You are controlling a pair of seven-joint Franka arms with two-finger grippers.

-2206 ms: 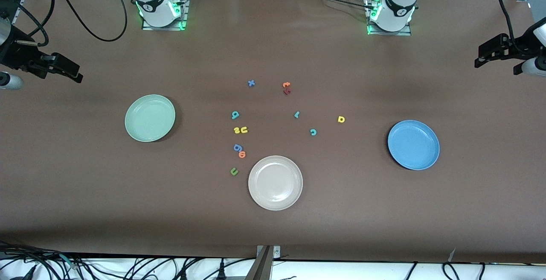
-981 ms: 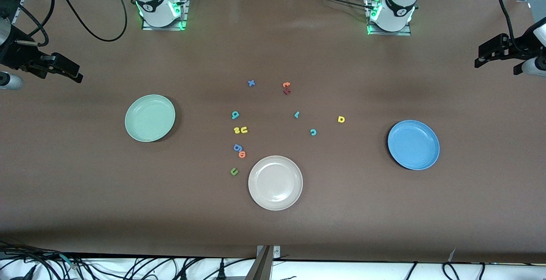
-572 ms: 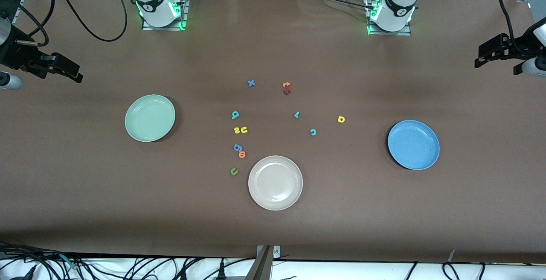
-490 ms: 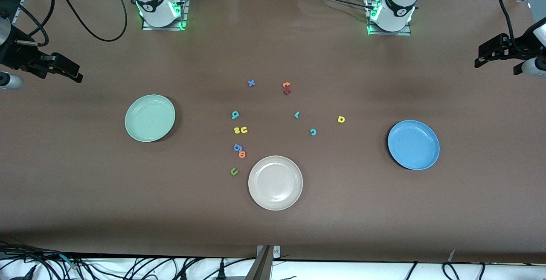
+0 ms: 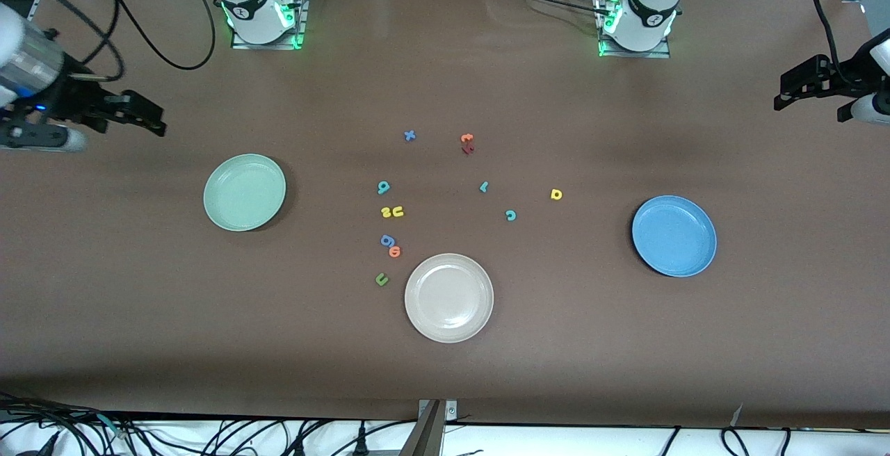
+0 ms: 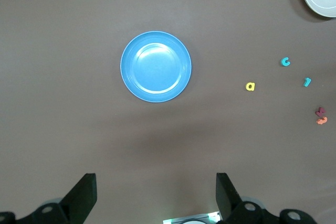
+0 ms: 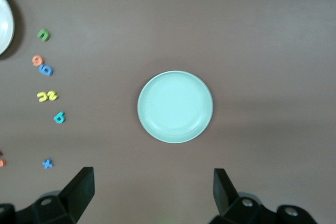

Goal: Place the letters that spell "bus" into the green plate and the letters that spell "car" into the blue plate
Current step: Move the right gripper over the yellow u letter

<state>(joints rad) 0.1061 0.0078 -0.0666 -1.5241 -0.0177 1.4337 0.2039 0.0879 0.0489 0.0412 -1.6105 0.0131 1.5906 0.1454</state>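
While both plates lay empty, no part of the sorting had been done: the green plate [image 5: 244, 192] sat toward the right arm's end of the tabletop [image 5: 626, 345] and the blue plate [image 5: 674, 235] toward the left arm's end, with all six wanted letters loose between them. The teal "b" [image 5: 383, 187] lay just beside the touching pair of yellow "s" [image 5: 386, 213] and yellow "u" [image 5: 398, 212], which were nearer to the front camera. The thin teal "r" [image 5: 483, 186], the teal "c" [image 5: 510, 215] and the yellow "a" [image 5: 555, 194] lay closer to the blue plate. Six pick-and-place moves were judged to remain.

The right gripper [image 5: 142, 117] hung over bare tabletop near the green plate, jaws spread wide and holding nothing. The left gripper [image 5: 793, 91] waited at the table's end, also wide open and empty.

Only the front view showed every distractor together: the beige plate [image 5: 448, 297], the dark green "u" [image 5: 381, 279], the blue "g" [image 5: 387, 240], the orange "o" [image 5: 395, 251], the blue "x" [image 5: 409, 135] and the orange "t" [image 5: 466, 138] touching a dark red letter [image 5: 468, 149]. The left wrist view looked straight down on the blue plate and the "car" letters but missed the green plate. The right wrist view gave the converse, showing the green plate and the "bus" letters without the blue plate.
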